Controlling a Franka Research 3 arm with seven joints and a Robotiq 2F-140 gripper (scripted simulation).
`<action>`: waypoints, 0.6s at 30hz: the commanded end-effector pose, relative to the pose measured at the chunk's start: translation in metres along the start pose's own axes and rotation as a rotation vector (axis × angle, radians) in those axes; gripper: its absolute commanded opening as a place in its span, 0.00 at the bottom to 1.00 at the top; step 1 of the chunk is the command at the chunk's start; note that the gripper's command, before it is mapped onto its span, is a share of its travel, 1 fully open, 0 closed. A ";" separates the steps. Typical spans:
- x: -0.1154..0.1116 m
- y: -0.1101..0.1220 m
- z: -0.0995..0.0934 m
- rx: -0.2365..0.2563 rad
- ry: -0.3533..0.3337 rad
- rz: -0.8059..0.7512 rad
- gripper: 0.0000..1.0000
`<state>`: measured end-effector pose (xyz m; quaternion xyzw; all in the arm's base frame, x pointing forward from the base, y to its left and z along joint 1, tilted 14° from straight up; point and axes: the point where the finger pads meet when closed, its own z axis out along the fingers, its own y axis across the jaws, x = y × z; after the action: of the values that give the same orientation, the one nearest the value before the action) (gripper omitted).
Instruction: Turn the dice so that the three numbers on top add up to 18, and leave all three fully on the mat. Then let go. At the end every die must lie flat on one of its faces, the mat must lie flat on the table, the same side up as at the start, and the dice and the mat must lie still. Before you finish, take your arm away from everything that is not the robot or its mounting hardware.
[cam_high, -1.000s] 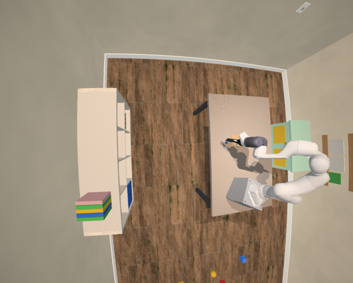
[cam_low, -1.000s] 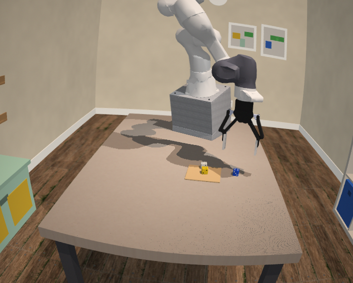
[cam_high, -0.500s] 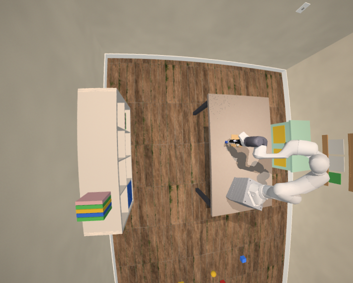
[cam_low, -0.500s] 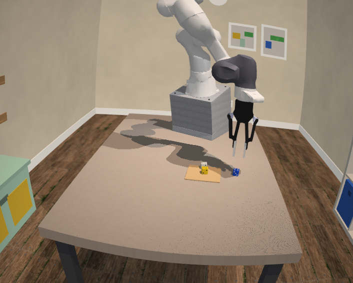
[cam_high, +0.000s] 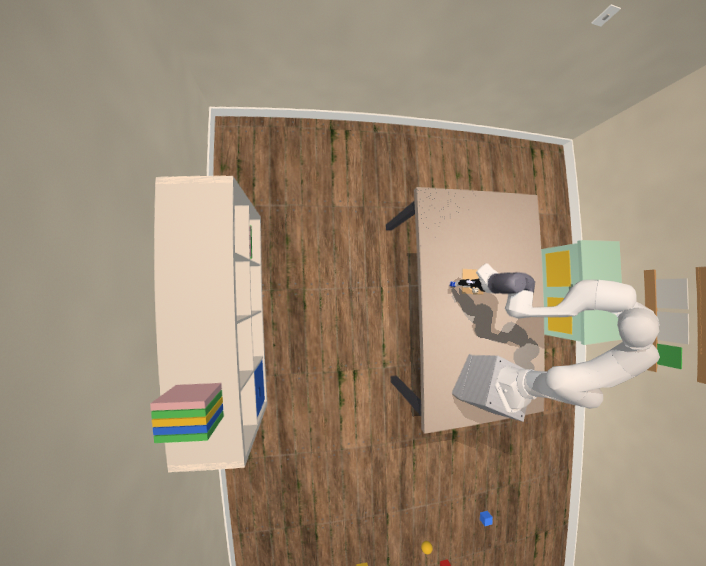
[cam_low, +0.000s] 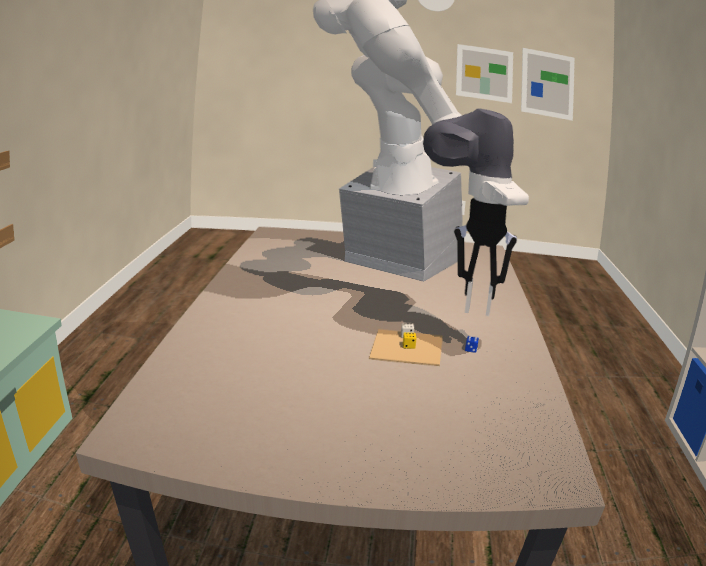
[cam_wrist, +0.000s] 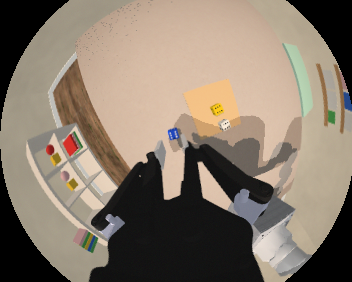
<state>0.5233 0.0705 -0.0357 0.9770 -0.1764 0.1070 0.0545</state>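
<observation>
The blue die (cam_high: 452, 284) (cam_low: 471, 344) (cam_wrist: 173, 134) lies on the table off the mat, to its right in the exterior view. The yellow die (cam_low: 409, 340) (cam_wrist: 217, 109) and the white die (cam_low: 407, 329) (cam_wrist: 224, 125) sit close together on the orange mat (cam_high: 469, 272) (cam_low: 386, 350) (cam_wrist: 200, 100), which lies flat. The yellow die's top shows two rows of pips; the white and blue tops show several pips, too small to count surely. My gripper (cam_low: 477, 313) (cam_wrist: 172, 143) is partly open, with nothing between its fingers, and hangs above the table near the blue die.
The table (cam_high: 441, 330) (cam_low: 265, 412) (cam_wrist: 150, 65) carries the arm's grey base block (cam_high: 480, 377) (cam_low: 383, 235). The arm's shadow falls across the table and part of the mat. A shelf (cam_high: 194, 294) and a green cabinet (cam_high: 598, 283) (cam_low: 26, 353) stand beyond the table's edges.
</observation>
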 end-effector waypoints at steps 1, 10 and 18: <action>0.001 0.000 0.000 -0.001 -0.001 -0.007 0.25; 0.001 0.000 0.000 -0.001 -0.001 -0.007 0.25; 0.001 0.000 0.004 -0.002 -0.002 -0.007 0.25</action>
<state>0.5242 0.0704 -0.0375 0.9774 -0.1745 0.1061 0.0539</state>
